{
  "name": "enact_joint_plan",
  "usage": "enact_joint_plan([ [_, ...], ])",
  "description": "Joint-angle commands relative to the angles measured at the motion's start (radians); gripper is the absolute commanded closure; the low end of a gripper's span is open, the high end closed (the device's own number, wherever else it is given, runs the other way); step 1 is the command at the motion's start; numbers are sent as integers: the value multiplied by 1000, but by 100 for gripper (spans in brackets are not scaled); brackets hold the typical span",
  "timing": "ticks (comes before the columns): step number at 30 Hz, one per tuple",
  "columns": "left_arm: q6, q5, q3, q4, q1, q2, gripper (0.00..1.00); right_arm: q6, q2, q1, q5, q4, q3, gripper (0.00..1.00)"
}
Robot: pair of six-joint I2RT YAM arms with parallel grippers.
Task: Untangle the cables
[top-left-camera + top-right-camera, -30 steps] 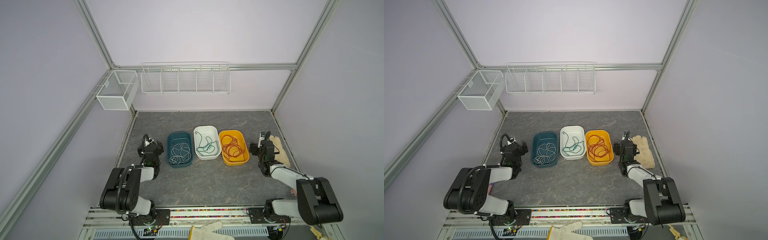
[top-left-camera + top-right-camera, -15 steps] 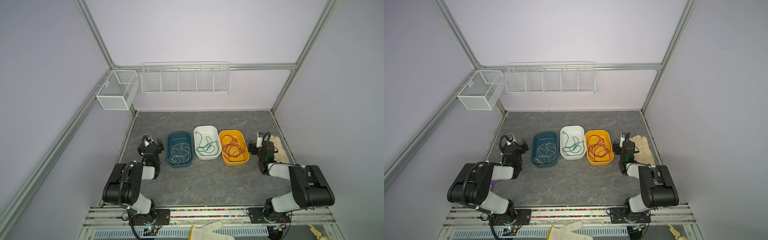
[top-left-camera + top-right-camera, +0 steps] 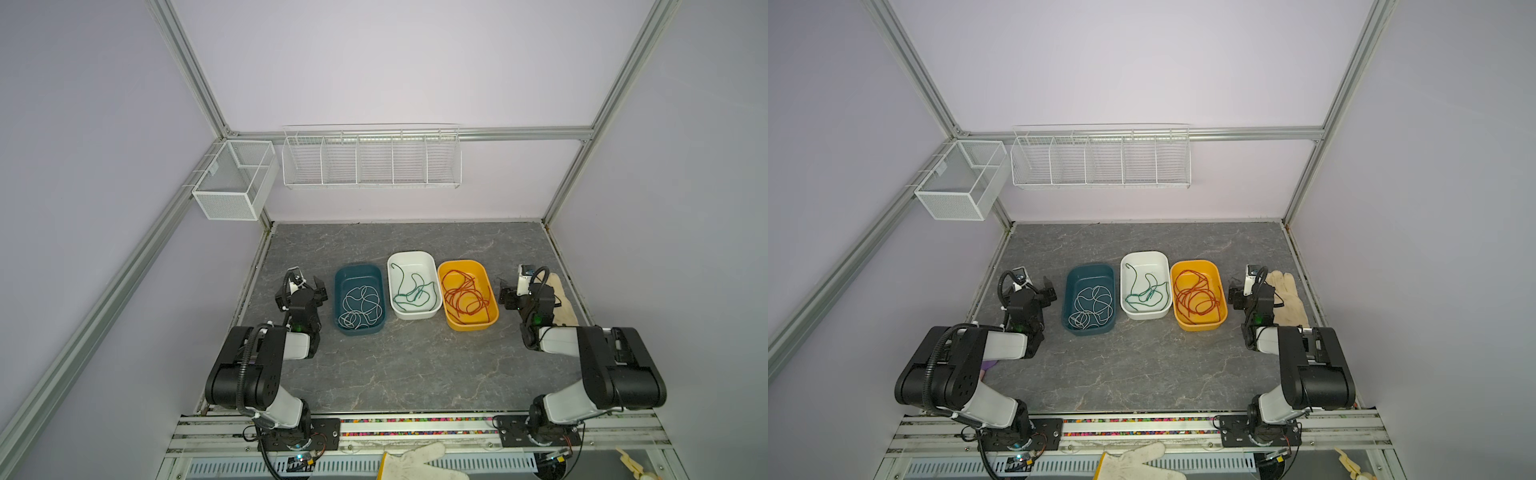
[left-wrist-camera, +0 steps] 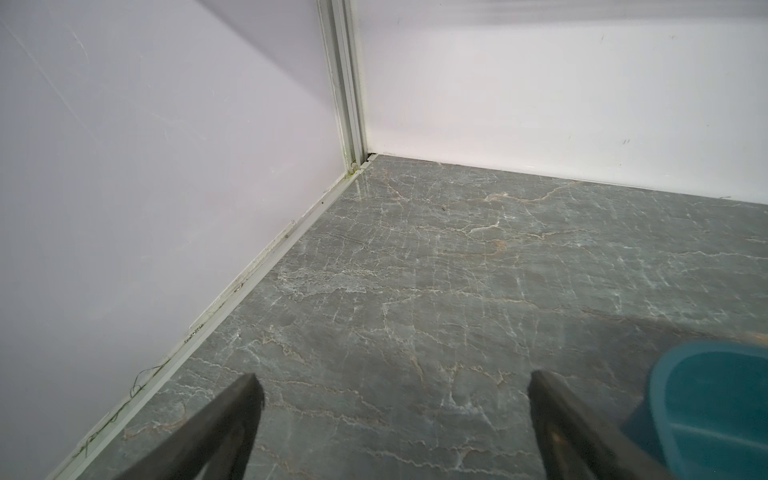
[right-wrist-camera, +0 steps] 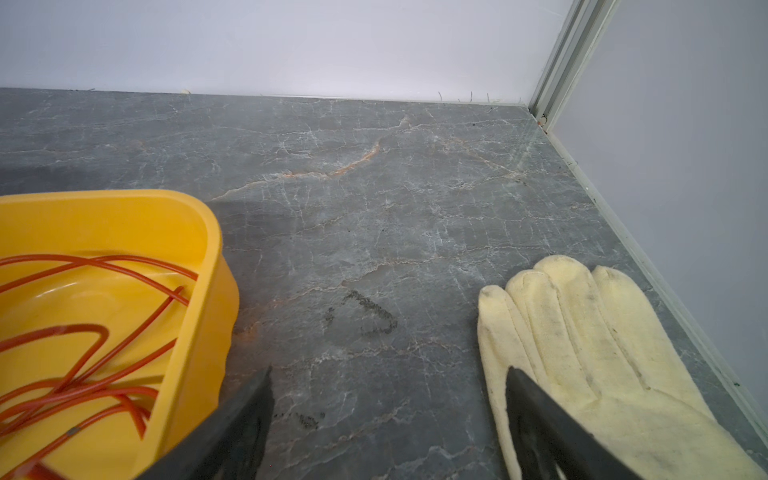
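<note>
Both spread — left end effector [image 4: 395, 380], right end effector [image 5: 390, 374] near side walls [image 4: 166, 166] | cables [image 3: 461, 296] between

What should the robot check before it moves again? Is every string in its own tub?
1. White cable alone in the teal tray: ok.
2. Green cable alone in the white tray: ok.
3. Red-orange cable alone in the yellow tray: ok.
4. Left jaws and right jaws open, holding nothing: ok.
5. Cream glove clear of the right jaws: not ok, it lies right beside them.
6. Each cable free of knots in its own loops: cannot tell, the loops overlap.
</note>
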Motion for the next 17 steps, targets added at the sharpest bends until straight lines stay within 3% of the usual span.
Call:
enact_joint_plan([
  [1, -4, -11, -2, 27, 3, 7, 1, -1, -2, 7, -13, 32, -14, 12],
  [17, -5, -11, -1, 27, 4, 7, 1, -6, 3, 1, -45, 41, -16, 12],
])
